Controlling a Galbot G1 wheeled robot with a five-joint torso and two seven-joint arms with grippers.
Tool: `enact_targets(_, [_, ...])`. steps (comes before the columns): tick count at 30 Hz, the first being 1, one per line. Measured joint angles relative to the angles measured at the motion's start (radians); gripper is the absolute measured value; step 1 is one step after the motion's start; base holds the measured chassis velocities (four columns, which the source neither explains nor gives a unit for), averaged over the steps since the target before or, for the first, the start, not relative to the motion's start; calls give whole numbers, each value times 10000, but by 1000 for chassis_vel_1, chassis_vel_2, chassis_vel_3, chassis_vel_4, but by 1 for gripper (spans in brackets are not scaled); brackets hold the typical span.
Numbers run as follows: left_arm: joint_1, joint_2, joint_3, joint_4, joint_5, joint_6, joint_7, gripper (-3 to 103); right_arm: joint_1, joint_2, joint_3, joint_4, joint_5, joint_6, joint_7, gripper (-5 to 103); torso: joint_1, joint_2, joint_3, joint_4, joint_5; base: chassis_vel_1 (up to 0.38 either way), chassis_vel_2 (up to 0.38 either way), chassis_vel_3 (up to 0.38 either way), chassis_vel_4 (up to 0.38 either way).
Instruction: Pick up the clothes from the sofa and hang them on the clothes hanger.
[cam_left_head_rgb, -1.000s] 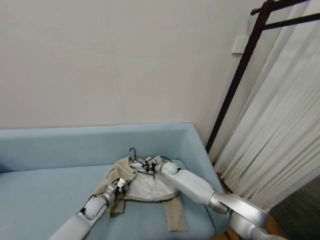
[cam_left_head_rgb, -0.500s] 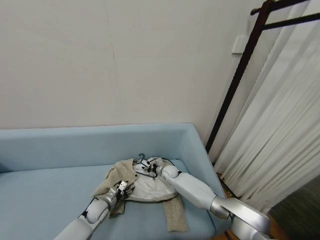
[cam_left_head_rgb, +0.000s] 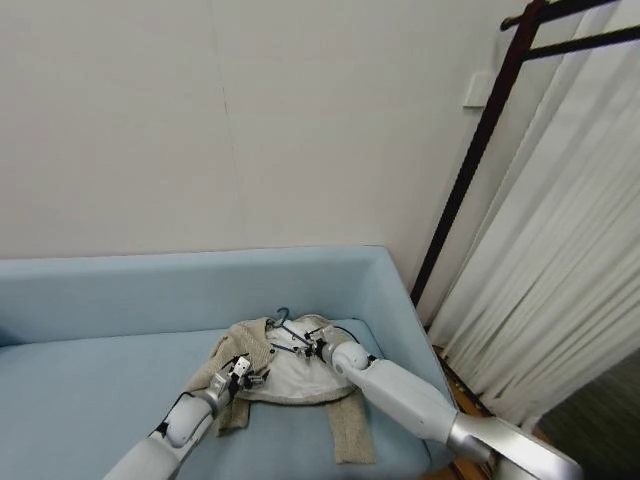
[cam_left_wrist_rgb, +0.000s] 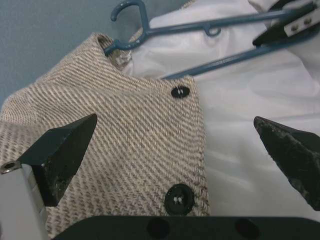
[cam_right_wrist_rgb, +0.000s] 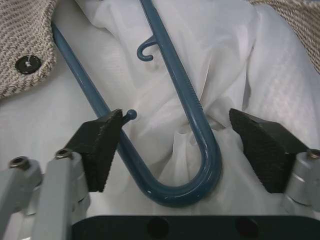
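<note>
A beige knit cardigan (cam_left_head_rgb: 345, 425) with white lining lies on the light blue sofa (cam_left_head_rgb: 100, 370), with a blue hanger (cam_left_head_rgb: 283, 320) inside its neck. My left gripper (cam_left_head_rgb: 245, 370) hovers open over the buttoned front edge of the cardigan (cam_left_wrist_rgb: 135, 145), one finger (cam_left_wrist_rgb: 65, 155) over the knit and the other over the lining. My right gripper (cam_left_head_rgb: 312, 346) is open, straddling the curved end of the hanger (cam_right_wrist_rgb: 190, 110) on the white lining (cam_right_wrist_rgb: 240, 75). Its fingers (cam_right_wrist_rgb: 102, 147) stand apart on either side of the bend.
A dark brown clothes rack (cam_left_head_rgb: 480, 150) stands to the right of the sofa, beside a white curtain (cam_left_head_rgb: 560, 260). A plain wall runs behind the sofa back. Open seat stretches to the left of the cardigan.
The hanger hook and the cardigan's neck have shifted to the right. My right gripper has drawn back a little along the hanger; the left gripper has barely moved.
</note>
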Motion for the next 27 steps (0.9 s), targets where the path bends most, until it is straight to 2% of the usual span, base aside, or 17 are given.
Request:
enact_targets(1, [6,1,-60,-95,-10,-3,-3,100,-61,-48,25,0,-12,0,35,63,0,0,0,-1,0,0,0,0,0])
enact_targets(3, [12,12,-95,-164,-20,-3,-2,100,-84,-73,28,-1,-19,0,46,63,0,0,0,-3,-1,0,0,0,0])
enact_targets(8, [-26,79,-147,-336,-48,-3,9,100,-44,-87,-5,29,5,34,203,36,0,0,0,-3,-1,0,0,0,0])
enact_targets(11, [-45,78,-140,-338,-49,-4,9,100,-16,-68,-17,25,13,52,220,36,0,0,0,-3,-2,0,0,0,0])
enact_targets(12, [-69,75,-111,-339,-51,-4,13,100,31,-34,-40,0,22,85,254,25,0,0,0,-2,-1,0,0,0,0])
enact_targets(14, [-76,68,-91,-339,-52,-3,15,100,54,-21,-57,-13,24,96,265,25,0,0,0,-2,-1,0,0,0,0])
enact_targets(18, [-92,29,-30,-307,-54,-21,25,100,119,-34,-183,18,70,114,259,7,0,0,1,-1,-2,0,0,0,0])
enact_targets(27, [-128,2,-22,-250,-58,-42,30,100,192,-127,-124,154,-95,194,-8,7,0,0,2,-3,-1,0,0,0,0])
